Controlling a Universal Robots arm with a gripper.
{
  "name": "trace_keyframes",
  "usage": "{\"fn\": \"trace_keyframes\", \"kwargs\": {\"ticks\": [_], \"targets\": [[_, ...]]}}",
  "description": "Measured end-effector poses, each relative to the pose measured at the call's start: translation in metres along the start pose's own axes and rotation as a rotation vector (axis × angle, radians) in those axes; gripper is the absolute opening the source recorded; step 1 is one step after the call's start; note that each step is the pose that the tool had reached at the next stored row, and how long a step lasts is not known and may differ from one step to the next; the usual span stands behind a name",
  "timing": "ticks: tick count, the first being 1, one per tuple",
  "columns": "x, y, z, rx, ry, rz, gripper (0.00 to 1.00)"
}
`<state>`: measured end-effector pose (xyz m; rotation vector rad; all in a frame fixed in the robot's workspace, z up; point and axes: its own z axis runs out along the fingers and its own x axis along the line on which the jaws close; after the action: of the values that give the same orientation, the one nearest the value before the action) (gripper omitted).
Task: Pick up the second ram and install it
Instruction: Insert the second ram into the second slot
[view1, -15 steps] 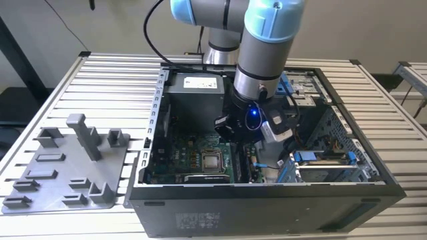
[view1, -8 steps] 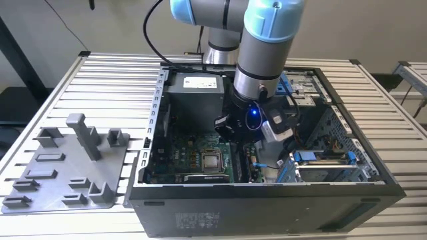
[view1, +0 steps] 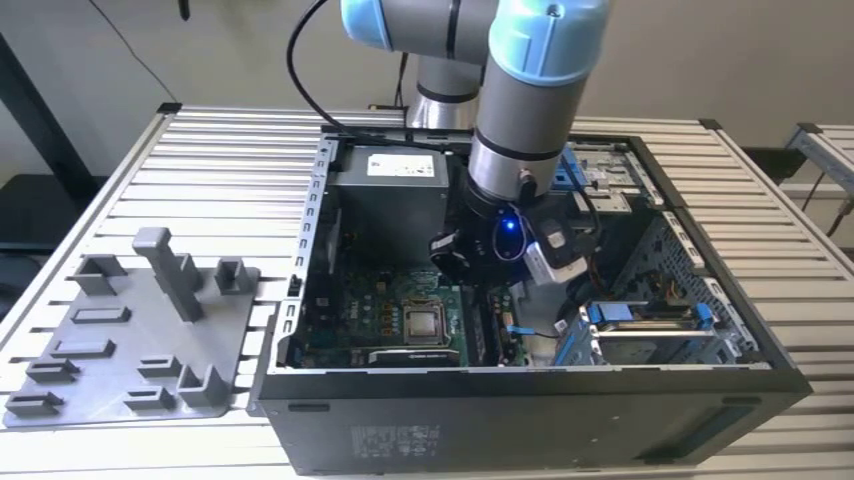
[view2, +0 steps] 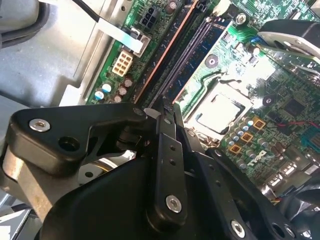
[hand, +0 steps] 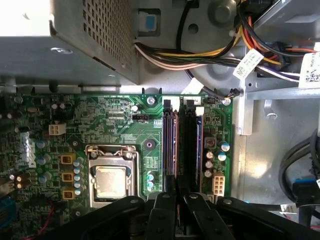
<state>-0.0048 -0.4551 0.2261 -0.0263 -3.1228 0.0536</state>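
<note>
In both wrist views the gripper (hand: 176, 200) is hovering over the motherboard (hand: 125, 130), fingers nearly together over the memory slots (hand: 182, 140). The second ram (view2: 162, 62) is sitting edge-up in a slot just beyond the fingertips (view2: 167, 112), unclamped

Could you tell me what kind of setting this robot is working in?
Probably a lab or test bench for computer assembly: an open computer case lies on a slatted metal table, beside a grey parts holder, with the gripper over the motherboard.

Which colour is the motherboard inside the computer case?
The motherboard is green, with a silver processor socket on it; the first wrist view shows this best.
</note>
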Motion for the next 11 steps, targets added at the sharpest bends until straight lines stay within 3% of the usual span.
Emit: {"fn": "trace_keyframes", "kwargs": {"ticks": [11], "targets": [[-0.0007, -0.0001, 0.0021, -0.0035, -0.0001, -0.004, 0.13]]}}
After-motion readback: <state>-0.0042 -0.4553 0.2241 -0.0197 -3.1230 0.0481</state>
